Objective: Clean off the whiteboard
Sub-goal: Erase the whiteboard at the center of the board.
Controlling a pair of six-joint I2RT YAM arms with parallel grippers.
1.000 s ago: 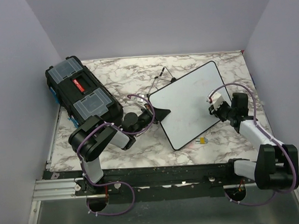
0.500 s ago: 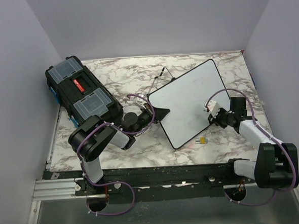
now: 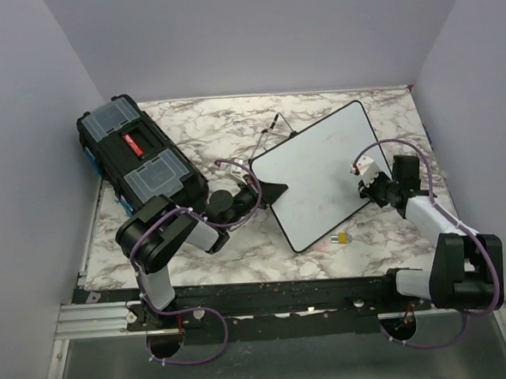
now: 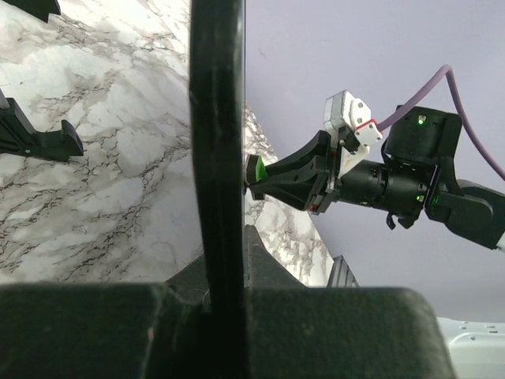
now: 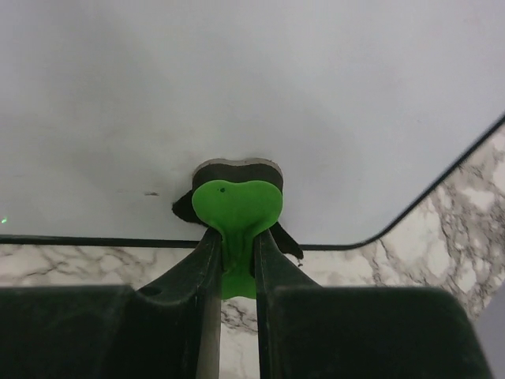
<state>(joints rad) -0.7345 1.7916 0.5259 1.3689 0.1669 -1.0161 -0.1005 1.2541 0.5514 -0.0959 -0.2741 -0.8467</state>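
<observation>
1. A small yellow object (image 3: 344, 236) lay on the marble counter (image 3: 224, 131), just beside the near edge of the whiteboard (image 3: 316, 173).
2. The right jaws were closed on a green eraser (image 5: 237, 207), pressed against the whiteboard near its 4 o'clock edge.
3. The left jaws gripped the whiteboard's black frame at 9 o'clock.
4. The whiteboard sat right of the counter's centre; a black toolbox (image 3: 139, 158) lay at 10 o'clock.

Left arm (image 3: 161, 234), right arm (image 3: 428, 219): black joints, white links, purple cables (image 3: 388, 143).
</observation>
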